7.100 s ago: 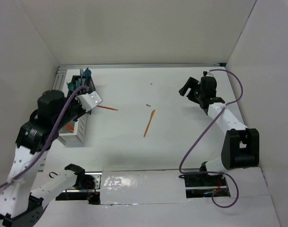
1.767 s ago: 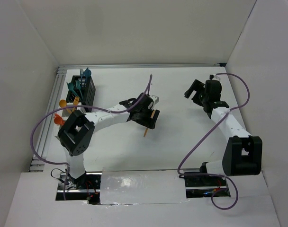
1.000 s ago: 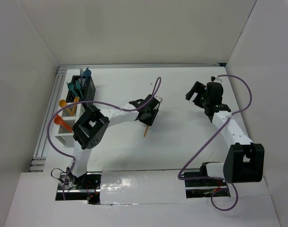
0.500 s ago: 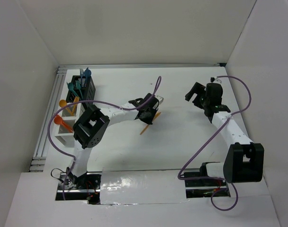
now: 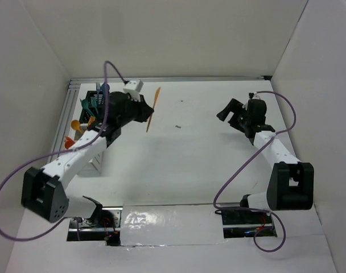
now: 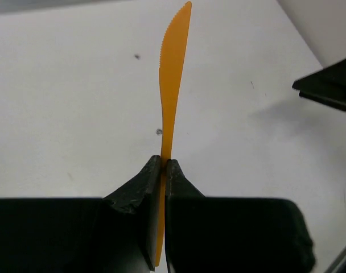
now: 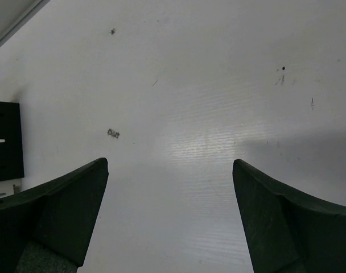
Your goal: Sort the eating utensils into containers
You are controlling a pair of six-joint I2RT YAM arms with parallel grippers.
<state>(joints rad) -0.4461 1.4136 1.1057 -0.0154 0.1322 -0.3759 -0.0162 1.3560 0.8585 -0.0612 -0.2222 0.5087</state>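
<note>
Over table point(image 5: 207, 159) left-rear, near black mesh bin point(image 5: 99, 103) | left gripper point(image 6: 163, 165) clamped tight on orange knife point(image 6: 174, 85) — handle end pinched, serrated blade poking past fingertips | knife off the table, just right of bin | right gripper point(image 7: 168, 165) spread wide, gripping nothing — far right, well apart

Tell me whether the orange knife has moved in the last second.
Yes. The orange knife, pinched in the left gripper, has gone from nearer than the dark speck to the left of it.
</note>
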